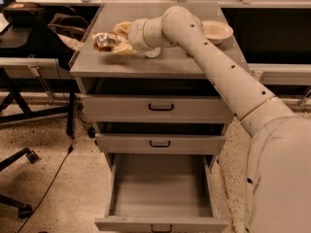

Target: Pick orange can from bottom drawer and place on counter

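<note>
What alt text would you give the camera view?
The robot's gripper is letting go of the orange can on its side at the left of the counter. Below, the bottom drawer is pulled open and empty; a pale bowl sits at the counter's right.

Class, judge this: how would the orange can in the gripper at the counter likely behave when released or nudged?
The orange can seems to lie sideways in the gripper near the counter's left edge, so released it might roll off. Its shiny metal skin probably makes it slippery. Being small, it is likely light, though fullness is hidden.
</note>
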Controlling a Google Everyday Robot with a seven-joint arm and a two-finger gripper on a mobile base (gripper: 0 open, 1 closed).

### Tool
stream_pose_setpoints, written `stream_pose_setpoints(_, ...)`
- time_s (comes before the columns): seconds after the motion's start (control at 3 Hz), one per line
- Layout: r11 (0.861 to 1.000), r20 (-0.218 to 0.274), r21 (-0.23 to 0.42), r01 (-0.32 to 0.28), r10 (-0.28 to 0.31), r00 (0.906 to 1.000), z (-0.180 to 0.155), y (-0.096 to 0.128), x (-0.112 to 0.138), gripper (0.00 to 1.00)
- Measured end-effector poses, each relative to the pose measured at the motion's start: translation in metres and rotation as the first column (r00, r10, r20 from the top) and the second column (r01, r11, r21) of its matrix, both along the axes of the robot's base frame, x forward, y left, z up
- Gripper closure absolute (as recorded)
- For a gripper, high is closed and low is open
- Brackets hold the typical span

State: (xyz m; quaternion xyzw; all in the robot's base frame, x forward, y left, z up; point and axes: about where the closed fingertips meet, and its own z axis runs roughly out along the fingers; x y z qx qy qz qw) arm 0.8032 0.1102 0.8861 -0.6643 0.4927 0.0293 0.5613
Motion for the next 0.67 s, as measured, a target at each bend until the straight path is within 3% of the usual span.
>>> stream_pose_setpoints(0.33, 1.0, 0.0, 0.0, 0.0, 0.0, 1.0, 0.0, 0.0, 0.0, 0.04)
stream_pose_setpoints(0.67, 1.0, 0.0, 0.0, 0.0, 0.0, 1.0, -0.0001, 0.0001, 0.0, 0.0)
